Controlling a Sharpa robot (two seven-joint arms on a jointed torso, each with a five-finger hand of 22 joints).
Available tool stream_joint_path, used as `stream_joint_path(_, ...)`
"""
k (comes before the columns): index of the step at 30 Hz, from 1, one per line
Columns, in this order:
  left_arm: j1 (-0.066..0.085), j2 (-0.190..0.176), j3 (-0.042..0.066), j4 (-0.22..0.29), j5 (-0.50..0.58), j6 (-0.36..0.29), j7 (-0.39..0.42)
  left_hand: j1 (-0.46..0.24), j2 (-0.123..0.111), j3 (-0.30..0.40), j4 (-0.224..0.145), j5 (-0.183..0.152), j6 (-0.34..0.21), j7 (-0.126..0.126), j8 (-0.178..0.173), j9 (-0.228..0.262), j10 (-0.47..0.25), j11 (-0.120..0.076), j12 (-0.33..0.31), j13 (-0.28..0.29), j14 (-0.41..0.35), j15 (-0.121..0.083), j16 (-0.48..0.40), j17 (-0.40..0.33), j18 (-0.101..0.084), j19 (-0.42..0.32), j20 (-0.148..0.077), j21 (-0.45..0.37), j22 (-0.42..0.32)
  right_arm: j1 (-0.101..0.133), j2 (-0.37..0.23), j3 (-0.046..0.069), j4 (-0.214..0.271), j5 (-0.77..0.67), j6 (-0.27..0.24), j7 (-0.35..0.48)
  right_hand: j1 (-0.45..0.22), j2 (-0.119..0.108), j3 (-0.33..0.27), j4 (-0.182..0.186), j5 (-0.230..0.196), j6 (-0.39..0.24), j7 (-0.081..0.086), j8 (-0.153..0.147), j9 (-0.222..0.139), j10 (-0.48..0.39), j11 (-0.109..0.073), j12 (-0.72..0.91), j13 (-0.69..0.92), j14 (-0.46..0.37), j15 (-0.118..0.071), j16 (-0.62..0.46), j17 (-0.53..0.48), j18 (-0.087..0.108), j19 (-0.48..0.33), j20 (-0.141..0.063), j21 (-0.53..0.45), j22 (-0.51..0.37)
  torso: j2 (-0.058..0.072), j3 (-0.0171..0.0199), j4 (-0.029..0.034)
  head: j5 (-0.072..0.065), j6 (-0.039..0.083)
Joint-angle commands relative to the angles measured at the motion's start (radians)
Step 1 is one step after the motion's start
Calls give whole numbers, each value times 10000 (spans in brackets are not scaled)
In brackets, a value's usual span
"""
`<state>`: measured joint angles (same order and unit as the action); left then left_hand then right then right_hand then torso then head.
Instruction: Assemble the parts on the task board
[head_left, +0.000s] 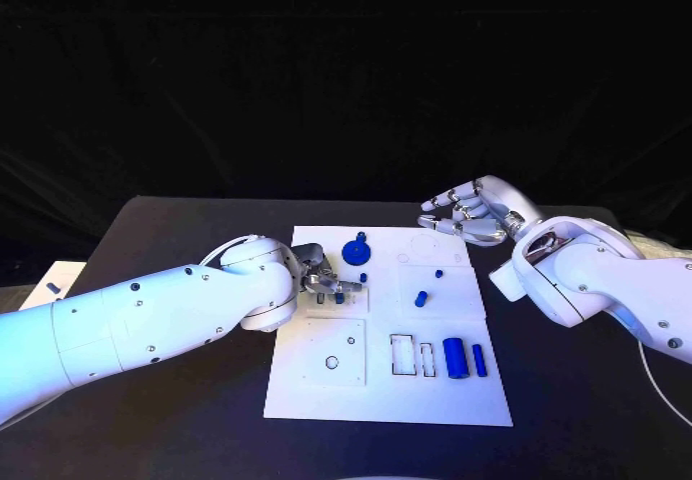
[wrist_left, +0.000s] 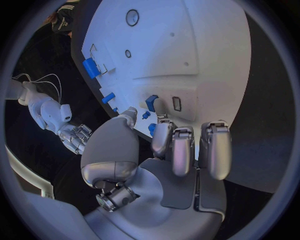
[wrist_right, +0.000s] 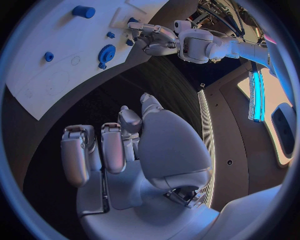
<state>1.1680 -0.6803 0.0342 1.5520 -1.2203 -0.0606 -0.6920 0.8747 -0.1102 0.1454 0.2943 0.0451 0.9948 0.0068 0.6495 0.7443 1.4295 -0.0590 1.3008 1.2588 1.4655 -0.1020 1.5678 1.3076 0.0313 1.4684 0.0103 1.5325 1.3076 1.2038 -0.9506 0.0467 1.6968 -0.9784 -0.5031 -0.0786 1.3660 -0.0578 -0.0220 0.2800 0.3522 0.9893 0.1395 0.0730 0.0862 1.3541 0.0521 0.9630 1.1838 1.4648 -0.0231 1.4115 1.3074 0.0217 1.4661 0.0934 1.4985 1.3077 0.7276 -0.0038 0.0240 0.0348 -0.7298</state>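
Observation:
The white task board (head_left: 387, 392) lies mid-table. My left hand (head_left: 329, 282) hovers low over its left middle; thumb and fingertips (wrist_left: 161, 137) hold nothing above a small blue part (wrist_left: 145, 115), beside a rectangular slot (wrist_left: 177, 104). A blue gear (head_left: 356, 248) sits at the far end. A blue peg (head_left: 421, 297) and a tiny blue piece (head_left: 438, 271) stand further right. A blue cylinder (head_left: 454, 357) and a blue bar (head_left: 479, 360) lie near the board's right edge. My right hand (head_left: 469, 212) is raised beyond the board's far right corner, fingers loosely spread, holding nothing.
Empty rectangular cut-outs (head_left: 411, 356) and a round hole (head_left: 332, 362) mark the board's near half. A white tray (head_left: 55, 285) with a blue piece sits at the table's left edge. A thin cable (head_left: 656, 385) runs down the right side.

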Motion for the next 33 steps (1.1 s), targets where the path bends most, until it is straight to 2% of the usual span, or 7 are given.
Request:
stream_joint_path(1, 141, -36, 79, 102, 509, -14, -173, -175, 81, -334, -10, 54, -93, 8, 61, 21, -115, 21, -101, -65, 1053, -69, 30, 2632, -142, 657, -65, -71, 2006, -6, 34, -8, -47, -29, 151, 78, -42, 72, -54, 10, -31, 37, 2, -18, 7, -86, -7, -38, -11, 577, 22, -48, 383, 130, 27, -30, -46, 1354, -4, -7, 2, 7, 44)
stream_joint_path(8, 662, -189, 183, 88, 930, 322, -196, -80, 223, -841, -19, 56, -234, 52, 42, 26, -261, 58, -296, -275, 1053, -46, 30, 2632, -85, 532, -47, -232, 1800, -14, 47, -33, -111, 34, 201, 108, -58, 75, -72, 20, -43, 37, 2, -17, 7, -84, -6, -34, -10, 577, 23, -48, 385, 130, 29, -29, -46, 1356, -2, -6, 8, 38, 81)
stream_joint_path(13, 1192, -292, 204, -373, 1300, 1526, -388, 665, 340, -1150, -34, 57, -435, 131, -48, -19, -448, 128, -506, -500, 1053, 9, 30, 2632, -16, 374, 4, -443, 1547, -20, 24, -41, -128, 46, 223, 111, -69, 80, -85, 26, -49, 38, 2, -16, 7, -83, -6, -35, -13, 577, 23, -49, 386, 130, 29, -29, -46, 1356, 1, 3, -12, 45, 113)
stream_joint_path(16, 1394, -199, 204, -785, 1199, 1859, -395, 1005, 485, -1333, -23, 50, -909, 330, -467, -290, -812, 281, -987, -1016, 1053, 120, 30, 2632, 57, 190, 87, -686, 1258, -22, 20, -44, -129, 48, 222, 110, -70, 82, -87, 26, -49, 38, 1, -16, 7, -79, -6, -25, -6, 578, 23, -47, 389, 130, 27, -29, -48, 1354, 8, 9, 5, 44, 143)
stream_joint_path(18, 1471, -77, 204, -1064, 970, 1933, -294, 1084, 555, -1553, -18, 57, -1347, 553, -916, -624, -1015, 468, -1237, -1296, 1053, 261, 30, 2632, 68, 142, 217, -758, 1186, -22, 20, -46, -124, 48, 219, 109, -70, 82, -87, 26, -49, 38, 1, -16, 7, -79, -6, -25, -6, 578, 23, -47, 389, 130, 27, -29, -48, 1354, 13, 8, 4, 53, 160)
stream_joint_path(21, 1590, 177, 203, -1550, 683, 2137, -105, 1492, 747, -1763, -10, 36, -1379, 692, -1260, -1054, -1097, 607, -1334, -1448, 1053, 405, 30, 2632, 74, 152, 353, -763, 1204, -23, 35, -49, -122, 47, 214, 111, -68, 85, -87, 25, -48, 38, 1, -16, 7, -78, -7, -23, -6, 577, 23, -49, 386, 128, 34, -29, -43, 1362, 18, -4, -1, 52, 166)
stream_joint_path(33, 1784, 1103, 191, -3205, -216, 3725, 306, 2643, 1021, -1592, -44, 60, -907, 650, -1390, -1570, -1016, 580, -1273, -1470, 1053, 410, 30, 2632, 52, 234, 403, -686, 1334, -25, 112, -56, -133, 42, 219, 128, -47, 108, -87, 15, -26, 40, -2, -14, 8, -72, -10, -9, 0, 577, 21, -53, 384, 131, 26, -29, -51, 1351, 67, -10, -54, 92, 208)
